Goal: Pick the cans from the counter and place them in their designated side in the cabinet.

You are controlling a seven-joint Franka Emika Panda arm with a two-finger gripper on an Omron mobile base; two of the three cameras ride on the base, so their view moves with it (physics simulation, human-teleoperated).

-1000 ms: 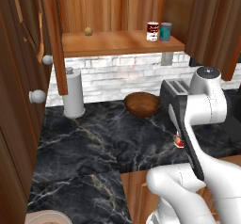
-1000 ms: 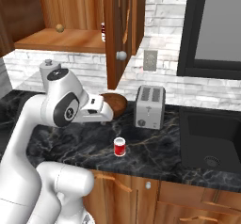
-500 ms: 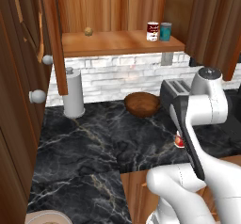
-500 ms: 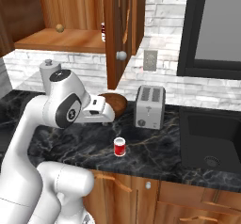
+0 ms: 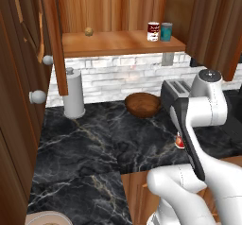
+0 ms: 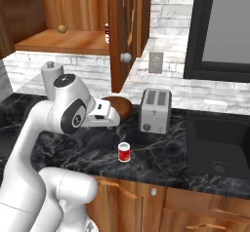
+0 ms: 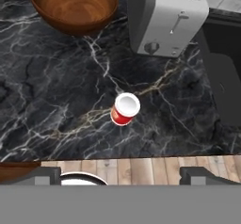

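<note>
The brighter red-and-white can (image 7: 125,109) stands upright on the black marble counter (image 7: 56,86), near its front edge and in front of the toaster; it also shows as the can (image 6: 124,152), and half hidden behind my arm as the can (image 5: 180,141). My gripper (image 7: 122,176) hovers above it, open, fingers spread wide with nothing between them. The dark red-and-white can (image 5: 153,31) stands on the right end of the cabinet shelf (image 5: 118,43), beside a teal can (image 5: 166,31).
A wooden bowl (image 7: 73,4) and a grey toaster (image 7: 164,16) stand behind the can. A black sink (image 6: 219,138) lies to the right. The open cabinet door (image 6: 122,31) hangs above the bowl. A grey cylinder (image 5: 73,94) stands at the back left, and a small round thing (image 5: 88,31) sits on the shelf.
My hand has drifted slightly to the right, over the can on the counter. The cans have not moved.
</note>
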